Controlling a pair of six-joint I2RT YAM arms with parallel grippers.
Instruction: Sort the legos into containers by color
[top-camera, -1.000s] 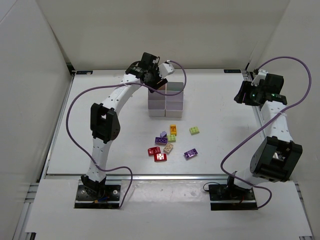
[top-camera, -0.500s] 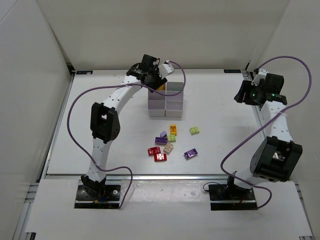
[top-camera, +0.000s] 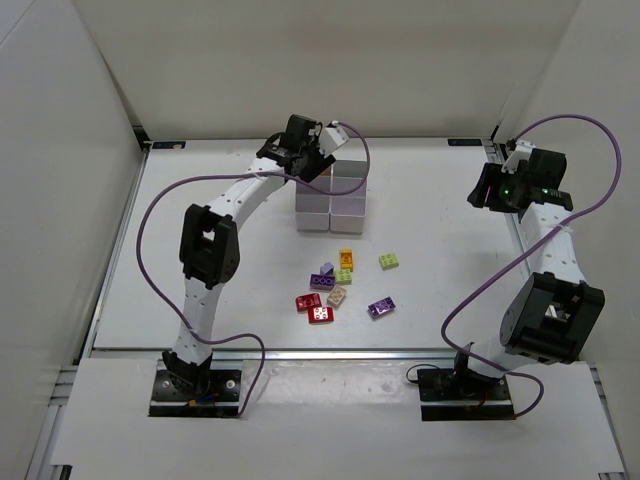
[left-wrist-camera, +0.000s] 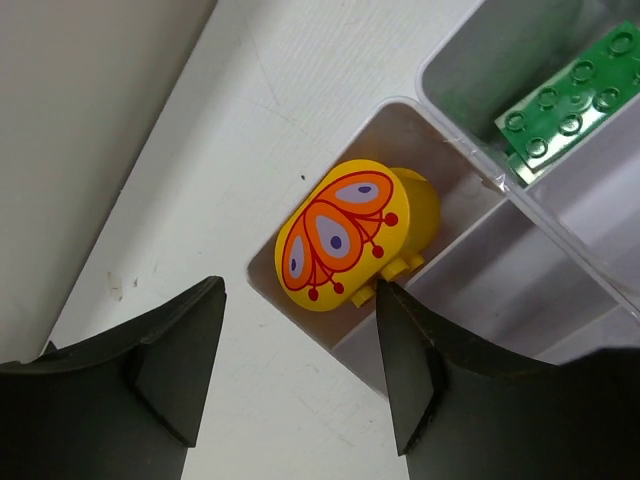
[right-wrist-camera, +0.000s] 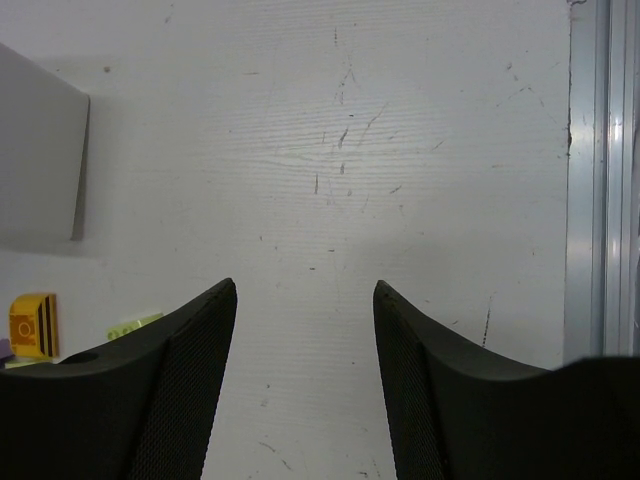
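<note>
Yellow brick (butterfly print) in container; left tool spread above

Bare tabletop lies open right of the containers; scattered legos clutter the middle just near of them.

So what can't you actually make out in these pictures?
Top view: the left gripper covers the far-left corner of the containers; what lies in the other compartments is too small to tell.
Left wrist view: the green brick is cut off by the right edge.
Right wrist view: the lime brick is mostly hidden behind the right gripper.
</note>
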